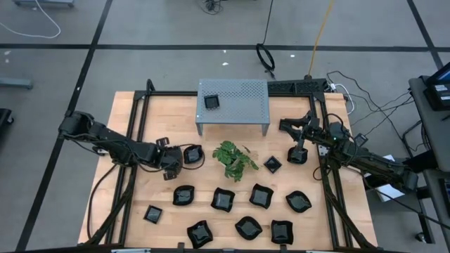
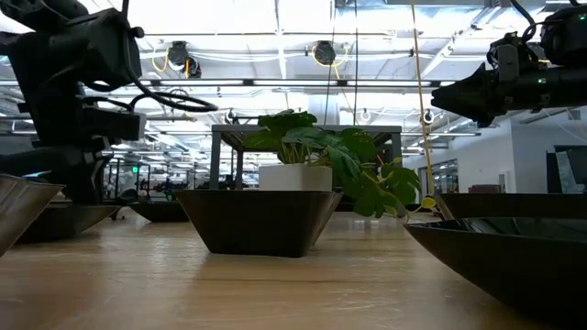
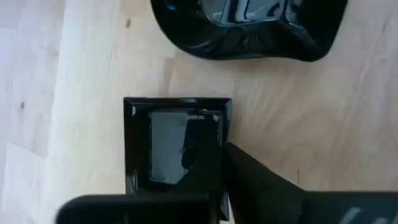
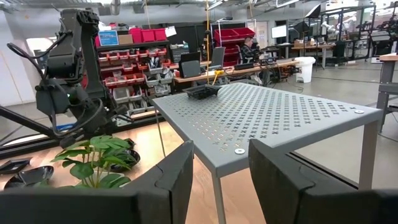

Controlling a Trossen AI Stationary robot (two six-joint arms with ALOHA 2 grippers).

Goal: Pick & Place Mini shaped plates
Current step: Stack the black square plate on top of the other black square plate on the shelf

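Several glossy black mini plates lie on the wooden table [image 1: 140, 119], most in the near half [image 1: 261, 195]. One sits on top of the grey perforated shelf [image 1: 211, 101] [image 4: 200, 92]. My left gripper [image 1: 170, 167] [image 3: 221, 152] points down at a small square plate [image 3: 168, 149], beside a wavy-edged plate [image 1: 192, 154] [image 3: 249, 25], and is shut on the square plate's rim. My right gripper [image 1: 299, 130] [image 4: 221, 180] is open, raised near the shelf's right end and facing the shelf [image 4: 273, 118], touching nothing. My left gripper holds the small square plate by one side rim [image 3: 225, 124], coming from above and pointing down. One finger [image 3: 255, 180] is outside the rim and the other looks to be inside the dish. The plate appears flat on the table.
A green leafy plant in a white pot [image 1: 234, 158] [image 2: 321, 156] stands mid-table between the arms. The shelf [image 1: 233, 98] stands at the far middle. Another black plate [image 1: 297, 154] lies below my right gripper. Black frame rails [image 1: 327, 176] run along both table sides.
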